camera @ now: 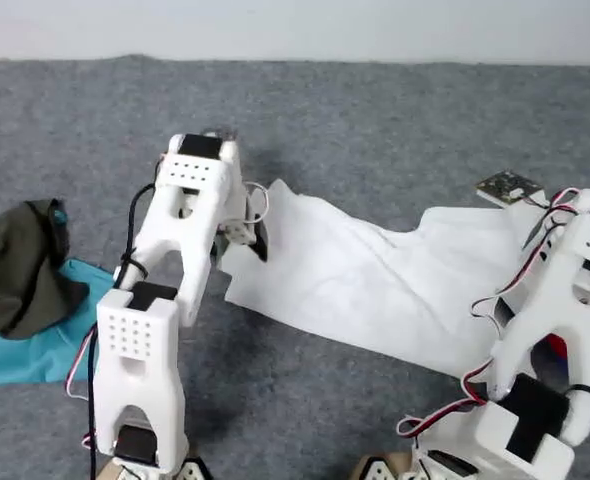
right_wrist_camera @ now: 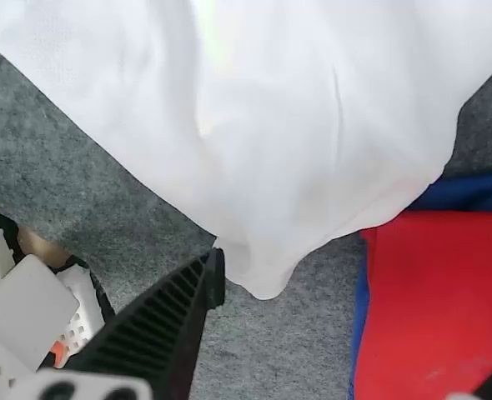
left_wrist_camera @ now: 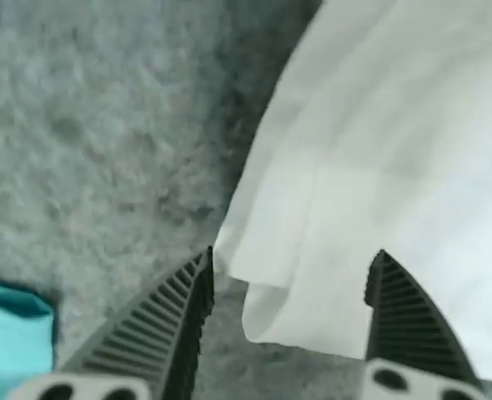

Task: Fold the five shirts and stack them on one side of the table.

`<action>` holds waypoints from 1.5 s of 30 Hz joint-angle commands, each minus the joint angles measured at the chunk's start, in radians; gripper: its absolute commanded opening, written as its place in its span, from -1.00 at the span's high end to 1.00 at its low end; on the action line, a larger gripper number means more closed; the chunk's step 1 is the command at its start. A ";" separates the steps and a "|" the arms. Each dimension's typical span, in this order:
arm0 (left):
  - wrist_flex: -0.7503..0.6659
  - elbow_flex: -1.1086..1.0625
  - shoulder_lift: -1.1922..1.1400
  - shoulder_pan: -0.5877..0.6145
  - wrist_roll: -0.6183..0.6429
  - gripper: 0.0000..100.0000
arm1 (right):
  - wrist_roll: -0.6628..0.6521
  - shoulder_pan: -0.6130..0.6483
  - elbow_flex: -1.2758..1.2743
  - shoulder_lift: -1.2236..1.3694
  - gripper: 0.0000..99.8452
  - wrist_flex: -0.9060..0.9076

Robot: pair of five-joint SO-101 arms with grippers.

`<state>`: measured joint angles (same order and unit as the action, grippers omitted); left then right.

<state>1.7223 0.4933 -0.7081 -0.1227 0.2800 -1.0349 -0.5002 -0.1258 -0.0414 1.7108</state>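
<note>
White shirt [camera: 375,285], spread and rumpled across the middle of the grey-covered table [camera: 395,110]. One corner lies between the tips of the left gripper [left_wrist_camera: 294,258], whose jaws stand wide apart astride the hem, holding nothing. The opposite end lies under the right gripper [right_wrist_camera: 358,312], also parted wide and empty, with one black finger [right_wrist_camera: 167,329] just beside the hanging corner.

Outward from this: an olive shirt [camera: 20,265] heaped on a teal shirt [camera: 35,340] at the left arm's side; a red shirt [right_wrist_camera: 434,321] and a blue shirt [right_wrist_camera: 475,196] at the right arm's side, the white hem lying over the blue edge.

Hazards, as judgements. You may close the left jaws on only one layer of the doubled corner – the hem curls there. On the right, a low grasp could take the red cloth along with the white. Lifting one end alone would likely drag the shirt and deepen its creases.

Markings: no print or label can be read on any shirt; a small board [camera: 508,187] beyond the white shirt is too small to read.
</note>
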 commanded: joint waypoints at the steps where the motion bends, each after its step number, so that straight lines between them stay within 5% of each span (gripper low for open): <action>1: 0.034 0.042 0.006 0.000 -0.072 0.44 | -0.009 0.010 0.003 -0.041 0.00 -0.004; 17: -0.006 0.042 -0.023 -0.080 -0.288 0.45 | -0.009 0.010 0.003 -0.036 0.00 0.039; 27: 0.032 0.070 -0.120 -0.038 -0.417 0.62 | -0.009 0.010 0.003 -0.036 0.00 0.038; 33: 0.034 0.064 -0.132 -0.069 -0.497 0.98 | -0.009 0.010 0.003 -0.036 0.00 0.030; 45: 0.037 -0.074 -0.038 -0.057 -0.494 0.97 | -0.009 0.019 0.005 -0.035 0.00 0.027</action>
<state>1.7269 0.5163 -0.8385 -0.2102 -0.2033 -1.0365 -0.5002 -0.1258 -0.0414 1.7354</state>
